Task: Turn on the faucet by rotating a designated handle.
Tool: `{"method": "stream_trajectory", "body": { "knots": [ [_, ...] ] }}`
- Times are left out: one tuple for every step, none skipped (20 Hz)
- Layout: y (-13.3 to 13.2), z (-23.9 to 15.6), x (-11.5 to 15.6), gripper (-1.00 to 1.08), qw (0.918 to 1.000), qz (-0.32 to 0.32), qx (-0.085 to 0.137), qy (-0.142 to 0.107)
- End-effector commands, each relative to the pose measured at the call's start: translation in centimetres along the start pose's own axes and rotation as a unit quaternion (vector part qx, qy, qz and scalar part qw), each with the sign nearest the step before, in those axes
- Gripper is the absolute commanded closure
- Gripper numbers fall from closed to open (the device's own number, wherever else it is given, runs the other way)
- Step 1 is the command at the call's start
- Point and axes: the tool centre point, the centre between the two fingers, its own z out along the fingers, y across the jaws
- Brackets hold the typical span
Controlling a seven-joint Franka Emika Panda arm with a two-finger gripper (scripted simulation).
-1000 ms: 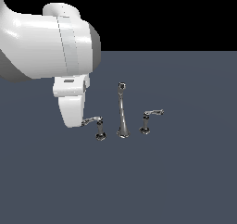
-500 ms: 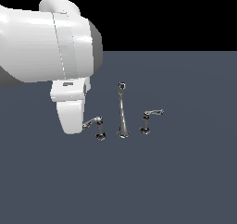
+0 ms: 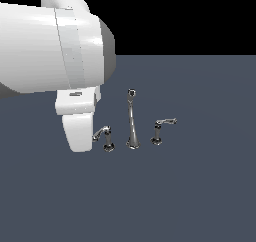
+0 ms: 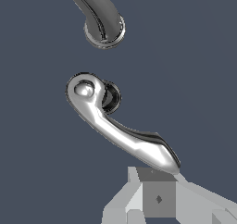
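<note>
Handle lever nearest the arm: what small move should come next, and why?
Probably a short sideways push. In the wrist view the gripper sits right at the free tip of the handle, whether touching is unclear. The exterior view shows that handle beside the spout.

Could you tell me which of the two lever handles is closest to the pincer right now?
The handle on the exterior view's left, its tip beside the pincer. The other handle sits beyond the spout, well clear of the arm.
</note>
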Motion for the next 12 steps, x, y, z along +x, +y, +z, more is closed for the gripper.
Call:
{"method": "stream_trajectory", "body": {
  "knots": [
    [0.5,0.0,1.4,1.08,1.0,0.006,-0.001,0.001],
    [0.7,0.0,1.8,1.08,1.0,0.007,-0.001,0.001],
    [0.9,0.0,2.2,1.08,1.0,0.007,-0.001,0.002],
    [1.1,0.0,2.6,1.08,1.0,0.008,-0.001,0.002],
    [1.3,0.0,3.0,1.08,1.0,0.009,-0.001,0.002],
    [1.5,0.0,3.4,1.08,1.0,0.009,-0.002,0.002],
    [1.7,0.0,3.8,1.08,0.9999,0.01,-0.002,0.002],
    [1.9,0.0,4.2,1.08,0.9999,0.011,-0.002,0.002],
    [2.1,0.0,4.6,1.08,0.9999,0.011,-0.002,0.003],
    [2.3,0.0,5.0,1.08,0.9999,0.012,-0.002,0.003],
    [2.3,0.0,5.0,1.08,0.9999,0.012,-0.002,0.003],
    [2.0,0.0,2.7,1.08,1.0,-0.01,-0.001,0.0]
  ]
}}
